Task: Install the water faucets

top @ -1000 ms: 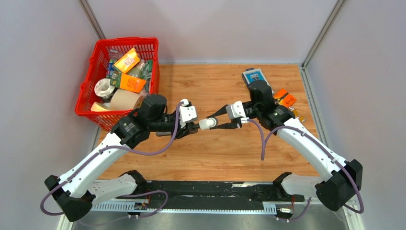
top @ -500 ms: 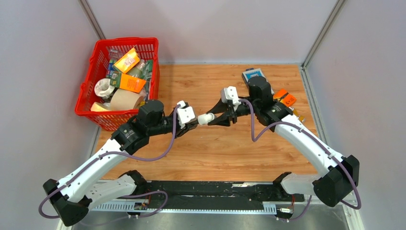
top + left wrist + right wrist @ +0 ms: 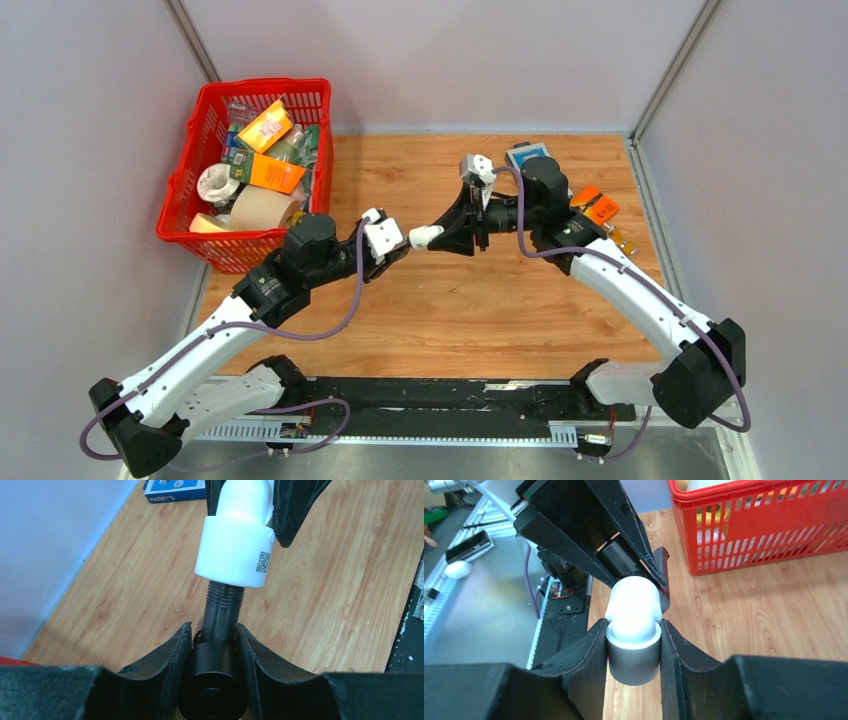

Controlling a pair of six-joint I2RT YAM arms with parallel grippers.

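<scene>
A red basket (image 3: 178, 195) full of boxes, with a roll of tape (image 3: 258, 208) in it, sits at the back left of the wooden table (image 3: 470, 310), close beside the left arm. At the back right lie a blue box (image 3: 530, 157) and some orange packets (image 3: 597, 207), partly hidden by the right arm. The left pincer (image 3: 214, 630) and the right pincer (image 3: 633, 625) meet nose to nose over the middle of the table. Each one blocks much of the other's wrist view.

The faucet is in two parts. Both are held up in the air above the table and do not touch it. The dark rod (image 3: 221, 610) and the white elbow fitting (image 3: 424, 237) sit in one line. From above, that line runs left to right, tipped a little toward the back on the right side. The end of the rod with the screw grooves points away from the left pincer and goes into the wide mouth of the white fitting. A small square code mark shows on the side of the fitting.

The left pincer is clamped on the dark rod, one finger on each side, and the rod sticks out past the tips. The right pincer is clamped on the other end of the white fitting — the wide mouth pokes out past its fingertips, toward the left pincer.
</scene>
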